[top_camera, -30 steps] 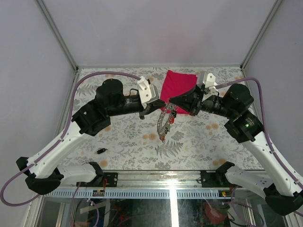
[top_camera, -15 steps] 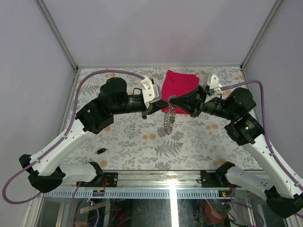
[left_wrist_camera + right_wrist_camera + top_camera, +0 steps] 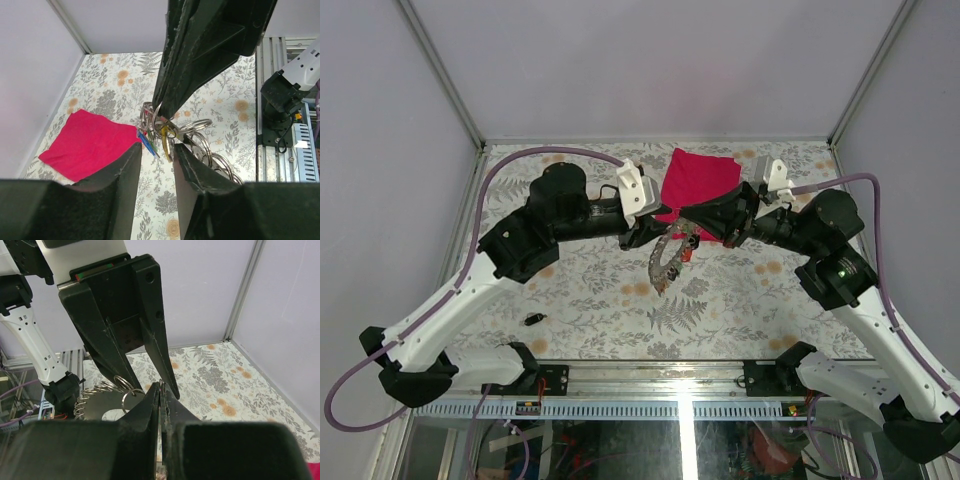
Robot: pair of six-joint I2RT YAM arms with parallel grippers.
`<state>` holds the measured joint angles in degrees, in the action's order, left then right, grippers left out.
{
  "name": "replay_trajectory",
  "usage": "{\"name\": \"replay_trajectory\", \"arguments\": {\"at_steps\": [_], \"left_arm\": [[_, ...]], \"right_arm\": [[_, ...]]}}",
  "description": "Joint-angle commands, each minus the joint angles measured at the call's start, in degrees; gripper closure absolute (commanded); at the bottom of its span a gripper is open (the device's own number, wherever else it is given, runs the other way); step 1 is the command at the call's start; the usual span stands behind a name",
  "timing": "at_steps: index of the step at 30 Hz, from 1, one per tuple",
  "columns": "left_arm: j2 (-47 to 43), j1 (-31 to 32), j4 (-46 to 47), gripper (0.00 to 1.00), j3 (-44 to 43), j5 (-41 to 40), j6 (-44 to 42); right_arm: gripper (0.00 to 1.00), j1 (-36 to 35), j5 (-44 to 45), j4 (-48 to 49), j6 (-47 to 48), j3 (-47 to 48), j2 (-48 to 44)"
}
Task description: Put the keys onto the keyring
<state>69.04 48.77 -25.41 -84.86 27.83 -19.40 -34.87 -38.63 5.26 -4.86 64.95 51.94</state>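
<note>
The keyring [image 3: 665,262], a flat grey metal ring edged with small wire loops, hangs tilted above the table's middle. My right gripper [image 3: 688,228] is shut on a thin loop at its upper edge, seen pinched between the tips in the right wrist view [image 3: 161,386]. Blue, green and yellow keys [image 3: 149,142] dangle from the loops beside the ring [image 3: 210,150]. My left gripper [image 3: 648,235] stands open just left of it. Its fingertips [image 3: 132,155] are apart, with keys and wire loops showing between them. A black key [image 3: 532,319] lies on the table at the near left.
A red folded cloth [image 3: 698,178] lies at the back centre, behind both grippers. The floral tablecloth [image 3: 740,300] is walled on the left, back and right. The arm bases and a metal rail [image 3: 650,378] run along the near edge.
The left gripper has opened and let go of the keyring. The ring has swung from edge-on to show its flat face, hanging lower from the right gripper.
</note>
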Motion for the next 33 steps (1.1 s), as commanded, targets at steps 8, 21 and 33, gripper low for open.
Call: {"name": "replay_trajectory", "arguments": {"at_steps": [8, 21, 33], "left_arm": [[-5.3, 0.2, 8.9, 0.59, 2.6, -11.7, 4.1], [-6.2, 0.2, 16.9, 0.39, 8.7, -8.8, 11.5], [-5.4, 0.2, 19.5, 0.25, 9.6, -5.7, 14.4]], "right_arm": [[1.00, -0.2, 7.6, -1.0, 4.8, 3.6, -0.1], [1.00, -0.2, 12.9, -1.3, 3.5, 3.9, 0.8], [1.00, -0.2, 15.5, -2.0, 2.4, 4.5, 2.1]]}}
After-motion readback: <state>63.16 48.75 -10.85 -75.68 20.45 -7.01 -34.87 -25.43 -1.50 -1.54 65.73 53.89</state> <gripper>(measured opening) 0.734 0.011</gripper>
